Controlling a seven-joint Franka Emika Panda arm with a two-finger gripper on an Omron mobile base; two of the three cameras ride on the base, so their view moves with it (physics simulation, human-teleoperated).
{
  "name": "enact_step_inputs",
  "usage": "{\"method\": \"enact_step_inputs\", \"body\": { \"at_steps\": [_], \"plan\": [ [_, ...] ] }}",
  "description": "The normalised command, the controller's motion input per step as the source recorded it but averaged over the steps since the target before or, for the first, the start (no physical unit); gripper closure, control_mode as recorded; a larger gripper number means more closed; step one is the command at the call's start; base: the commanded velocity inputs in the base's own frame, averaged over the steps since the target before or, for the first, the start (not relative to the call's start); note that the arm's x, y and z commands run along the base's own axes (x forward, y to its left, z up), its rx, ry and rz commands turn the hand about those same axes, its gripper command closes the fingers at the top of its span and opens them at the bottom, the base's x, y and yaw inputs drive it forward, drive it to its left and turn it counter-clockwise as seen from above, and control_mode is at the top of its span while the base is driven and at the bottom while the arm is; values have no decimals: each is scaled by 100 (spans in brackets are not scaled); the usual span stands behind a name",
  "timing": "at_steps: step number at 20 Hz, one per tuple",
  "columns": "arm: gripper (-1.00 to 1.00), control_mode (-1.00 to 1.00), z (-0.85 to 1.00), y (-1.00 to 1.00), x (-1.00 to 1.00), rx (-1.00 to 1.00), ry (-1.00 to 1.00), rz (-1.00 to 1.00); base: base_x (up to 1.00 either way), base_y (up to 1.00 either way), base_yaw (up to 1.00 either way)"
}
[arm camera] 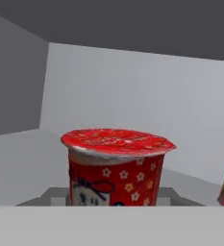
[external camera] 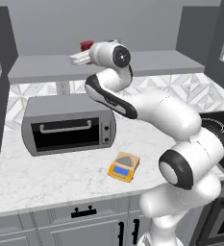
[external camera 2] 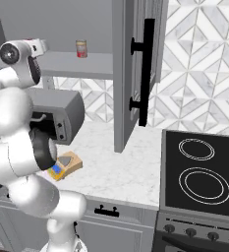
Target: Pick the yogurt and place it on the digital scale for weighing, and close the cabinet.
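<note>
Yogurt (arm camera: 114, 166) on the open cabinet (external camera 2: 135, 74) shelf, tool (external camera: 82, 56) shut on it (red can (external camera 2: 81, 48) nearby).

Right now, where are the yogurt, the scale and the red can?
yogurt (arm camera: 116, 166), hand view, on the cup's red side wall.
scale (external camera: 122, 167), left base view, on its orange body.
red can (external camera 2: 81, 49), right base view, on its label.

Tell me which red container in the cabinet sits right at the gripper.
The yogurt, a foil-lidded cup at the gripper; the red can stands apart, further right.
</note>
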Motion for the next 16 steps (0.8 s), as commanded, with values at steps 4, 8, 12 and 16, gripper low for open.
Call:
{"method": "enact_step_inputs", "body": {
  "at_steps": [4, 8, 12, 16],
  "plan": [
    [100, -100, 79, -51, -100, 9, 5, 0, 0, 0, 0],
    [100, -100, 51, -60, -100, 0, 3, 0, 0, 0, 0],
    [100, -100, -1, -66, -100, 0, 9, 0, 0, 0, 0],
    [100, -100, -30, -90, -100, 0, 2, 16, 0, 0, 0]
  ]
}}
